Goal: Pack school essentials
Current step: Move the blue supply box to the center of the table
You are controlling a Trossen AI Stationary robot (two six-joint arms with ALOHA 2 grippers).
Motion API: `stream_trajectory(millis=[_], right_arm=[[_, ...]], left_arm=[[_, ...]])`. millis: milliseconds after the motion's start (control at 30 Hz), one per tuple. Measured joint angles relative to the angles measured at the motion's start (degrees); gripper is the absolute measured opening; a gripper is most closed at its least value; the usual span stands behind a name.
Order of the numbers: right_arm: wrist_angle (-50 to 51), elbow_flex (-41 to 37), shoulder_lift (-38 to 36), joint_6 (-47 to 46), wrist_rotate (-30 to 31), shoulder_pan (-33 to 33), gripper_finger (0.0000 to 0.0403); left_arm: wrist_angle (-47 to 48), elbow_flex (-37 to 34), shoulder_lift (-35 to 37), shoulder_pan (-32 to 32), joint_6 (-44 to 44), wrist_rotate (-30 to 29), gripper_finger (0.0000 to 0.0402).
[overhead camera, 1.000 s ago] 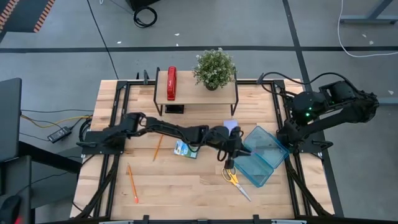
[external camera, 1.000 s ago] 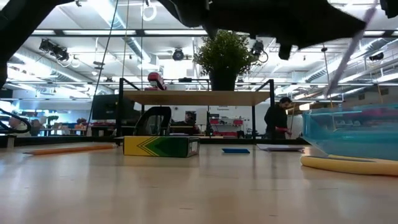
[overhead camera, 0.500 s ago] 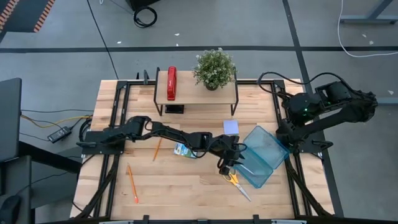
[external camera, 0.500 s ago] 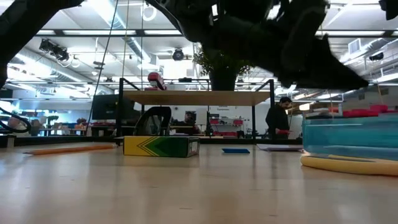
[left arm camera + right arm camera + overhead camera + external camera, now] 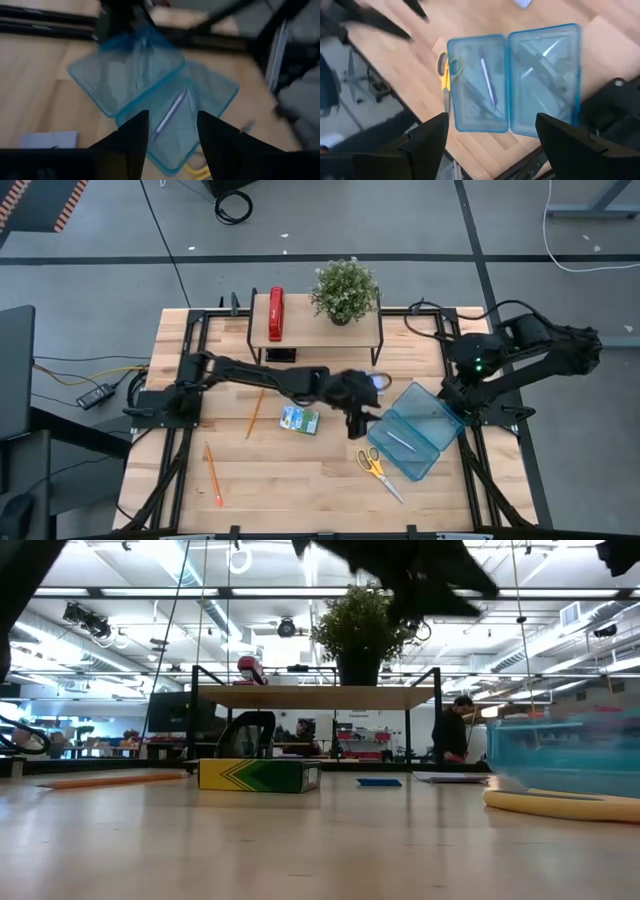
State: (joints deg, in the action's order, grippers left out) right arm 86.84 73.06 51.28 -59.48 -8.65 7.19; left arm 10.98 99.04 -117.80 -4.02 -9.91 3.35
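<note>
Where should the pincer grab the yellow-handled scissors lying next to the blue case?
Probably from straight above, at the metal blades: the scissors lie flat, their yellow handles tight against the blue case, while the blades point out over bare table.

There are two orange pencils (image 5: 256, 413) (image 5: 213, 474) and one purple pen (image 5: 400, 442). There is one pair of yellow-handled scissors (image 5: 378, 470), one red stapler (image 5: 276, 313) and one potted plant (image 5: 345, 288).

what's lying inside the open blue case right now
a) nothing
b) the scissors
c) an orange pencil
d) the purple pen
d: the purple pen lies in one half of the open blue case, while the yellow-handled scissors sit on the table just outside its edge and both orange pencils lie far off on the table's left side.
</note>
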Motion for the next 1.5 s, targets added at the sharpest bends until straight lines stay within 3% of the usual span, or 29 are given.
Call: stream_trajectory(millis=[133,367,633,967,1300,1500], right_arm=[[-5.3,-5.4,1.7,2.2,-0.9,2.1,0.0307],[-24.8,-22.4,3.3,-1.7,6.3,7.3,0.0307],[-33.5,-35.5,7.5,-4.2,13.2,15.2,0.0307],[-40.8,-36.9,23.2,-7.0,16.5,23.1,0.0307],[-44.6,-36.8,24.6,-14.0,21.5,23.9,0.0304],[-44.5,-36.8,25.6,-14.0,22.0,23.8,0.0236]], left_arm=[[5.8,0.0,5.7,0.0,-5.1,-4.3,0.0154],[23.7,0.0,14.7,-3.6,-7.7,-17.7,0.0112],[39.5,-0.1,19.5,-9.5,-9.9,-18.4,0.0069],[52.7,-0.1,25.8,-11.7,-16.7,-19.6,0.0054],[58.5,-0.1,28.5,-12.3,-18.3,-21.4,0.0049],[60.5,-0.1,28.3,-12.3,-18.0,-21.4,0.0053]])
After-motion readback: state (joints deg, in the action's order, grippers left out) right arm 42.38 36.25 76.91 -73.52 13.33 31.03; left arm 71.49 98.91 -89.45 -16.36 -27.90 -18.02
